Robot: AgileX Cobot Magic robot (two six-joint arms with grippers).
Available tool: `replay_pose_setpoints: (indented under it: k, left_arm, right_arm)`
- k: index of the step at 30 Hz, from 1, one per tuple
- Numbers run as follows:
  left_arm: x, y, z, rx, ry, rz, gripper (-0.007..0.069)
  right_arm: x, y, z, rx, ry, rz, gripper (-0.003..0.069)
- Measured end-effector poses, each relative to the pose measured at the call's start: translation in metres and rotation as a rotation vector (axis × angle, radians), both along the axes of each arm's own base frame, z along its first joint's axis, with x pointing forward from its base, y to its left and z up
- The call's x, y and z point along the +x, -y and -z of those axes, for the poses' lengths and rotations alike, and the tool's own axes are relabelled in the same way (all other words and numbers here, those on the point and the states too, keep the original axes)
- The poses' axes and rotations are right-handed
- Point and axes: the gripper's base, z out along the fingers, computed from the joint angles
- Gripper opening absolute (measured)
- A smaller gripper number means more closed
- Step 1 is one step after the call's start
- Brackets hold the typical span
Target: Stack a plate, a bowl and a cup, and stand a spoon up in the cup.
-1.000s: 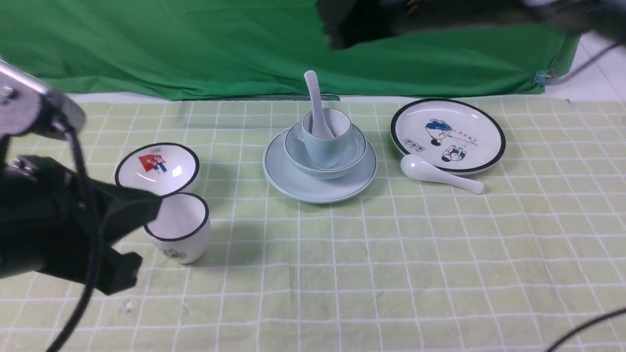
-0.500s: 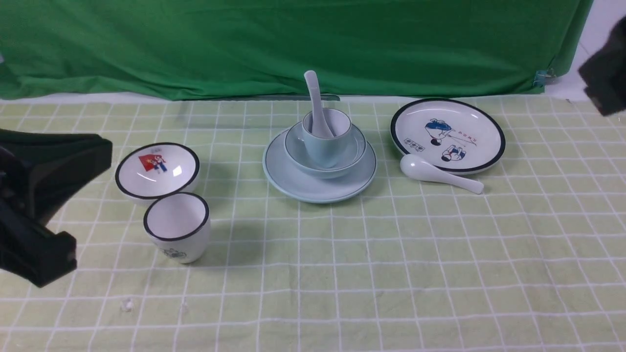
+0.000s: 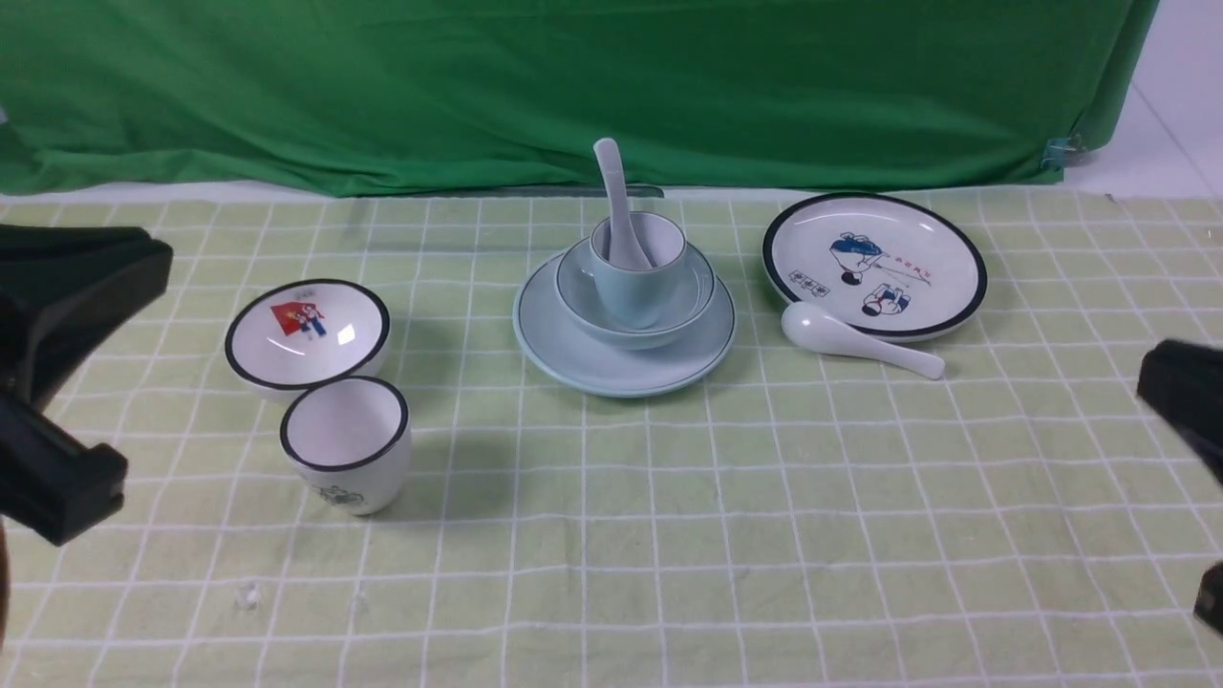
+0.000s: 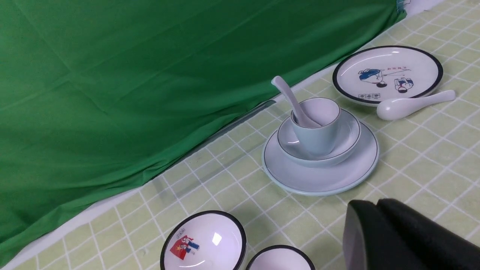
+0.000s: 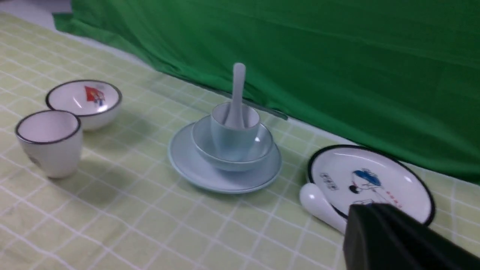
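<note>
Four pale blue-green ceramic pieces stand mid-table — round plate under shallow bowl, handleless cup inside, soup spoon propped upright — stack apparently complete, so left gripper sits pinched shut and right gripper moves, nearly shut, both empty, at the edges.

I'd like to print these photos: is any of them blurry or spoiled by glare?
Front view: sharp, soft shadows, a small glint inside the picture bowl. Left wrist view: crisp, a glint in that bowl too. Right wrist view: the softest, slightly blurred, a faint highlight on the blue-green bowl.
</note>
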Motion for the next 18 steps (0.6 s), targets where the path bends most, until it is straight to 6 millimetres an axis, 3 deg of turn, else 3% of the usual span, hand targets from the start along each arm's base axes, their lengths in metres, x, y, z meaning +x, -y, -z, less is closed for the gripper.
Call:
replay_pose_setpoints:
  k: [2, 4, 5, 9, 18]
  left_arm:
    - [0.0, 0.0, 0.0, 0.0, 0.0, 0.0, -0.0031]
    - [0.0, 0.0, 0.0, 0.0, 0.0, 0.0, -0.0031]
    - [0.0, 0.0, 0.0, 0.0, 0.0, 0.0, -0.0031]
    - [0.0, 0.0, 0.0, 0.0, 0.0, 0.0, -0.0031]
    - [0.0, 0.0, 0.0, 0.008, 0.003, -0.002, -0.003]
  right_arm:
    - [-0.003, 0.0, 0.025, 0.019, 0.002, -0.014, 0.0028]
    - [-0.004, 0.0, 0.035, 0.023, -0.004, -0.019, 0.0034]
    - [-0.007, 0.001, 0.054, 0.009, -0.037, -0.022, 0.0043]
    - [-0.01, 0.006, 0.082, -0.014, -0.116, 0.003, 0.0078]
    - [-0.018, 0.013, 0.101, 0.001, -0.143, 0.024, 0.0113]
